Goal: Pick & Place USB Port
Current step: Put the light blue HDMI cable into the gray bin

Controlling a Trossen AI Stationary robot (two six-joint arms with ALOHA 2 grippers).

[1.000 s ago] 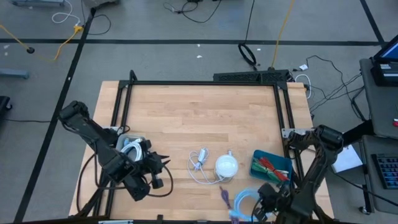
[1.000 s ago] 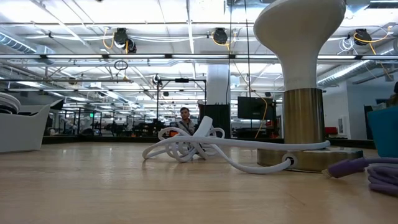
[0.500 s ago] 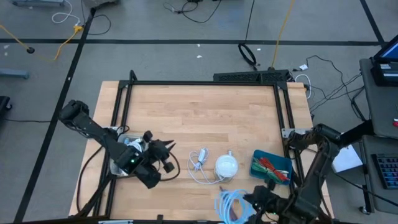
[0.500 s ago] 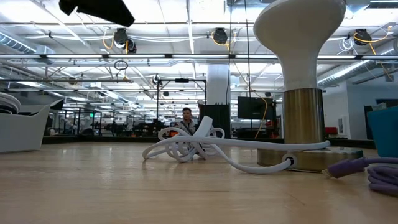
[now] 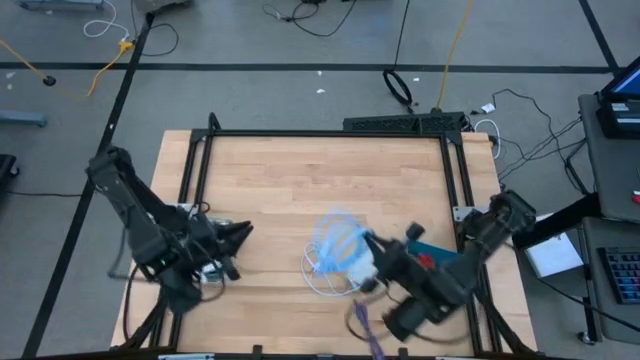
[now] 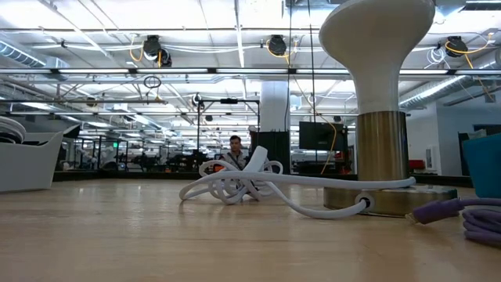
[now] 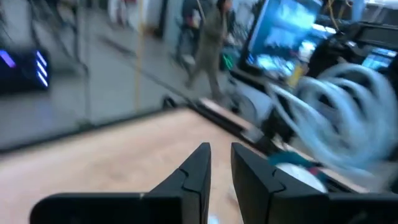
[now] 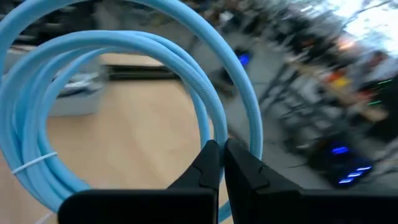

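My right gripper (image 5: pixel 366 246) hangs over the table's middle, shut on a light-blue coiled cable (image 5: pixel 336 239) (image 8: pixel 124 93) bound with a white tie. Under it a loose white cable (image 5: pixel 320 267) (image 6: pixel 235 182) lies on the wood beside a white dome-topped lamp (image 5: pixel 362 268) (image 6: pixel 377 102). A purple cable (image 5: pixel 361 320) (image 6: pixel 462 213) lies near the table's near edge. My left gripper (image 5: pixel 240 233) (image 7: pixel 221 163) is raised at the table's left, above a white bin (image 5: pixel 207 268); its fingers are slightly open and hold nothing. My right gripper pinches a few strands of the light-blue coil (image 8: pixel 214 132) between its two fingers, across the strands. The coil is lifted clear of the table and stands out beyond the fingertips as an open loop.
A blue bin (image 5: pixel 437 262) (image 6: pixel 482 166) holding red and green items sits at the right, partly under my right arm. The white bin (image 6: pixel 27 160) stands at the left. A black frame (image 5: pixel 330 133) borders the table. A person (image 6: pixel 232 149) shows far off in the room.
My right gripper has risen from the table's near edge and swung toward the middle, carrying the blue coil from beside the purple cable to above the white cable. My left gripper has swung toward the far edge, then drawn back toward the left edge.
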